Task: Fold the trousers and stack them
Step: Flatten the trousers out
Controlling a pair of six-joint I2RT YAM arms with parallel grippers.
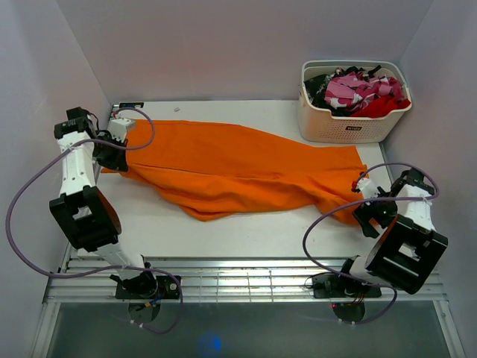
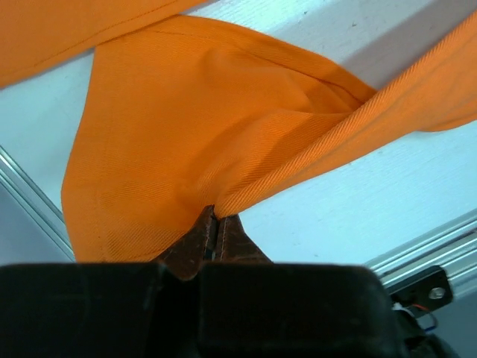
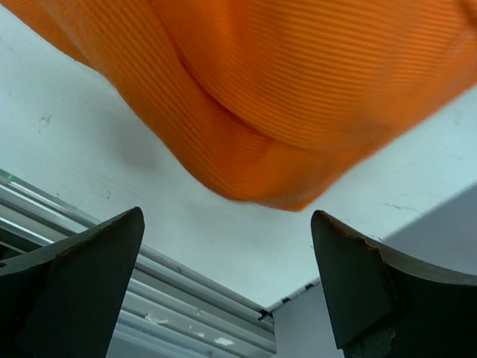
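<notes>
the bright-orange trousers [image 1: 238, 168] are lying stretched across the white table [image 1: 223, 235], running from the far left corner toward the near right edge. one end of the cloth is being pinched by the left gripper [image 2: 215, 224], whose jaws are pressed together on a fold of fabric. at the other end, the right gripper [image 3: 227, 216] is being held spread wide just short of the rounded orange hem, seemingly without touching it. a white basket [image 1: 350, 127] of red, pink-patterned and black clothes [image 1: 358, 89] is sitting at the far right corner, just beside the trousers.
</notes>
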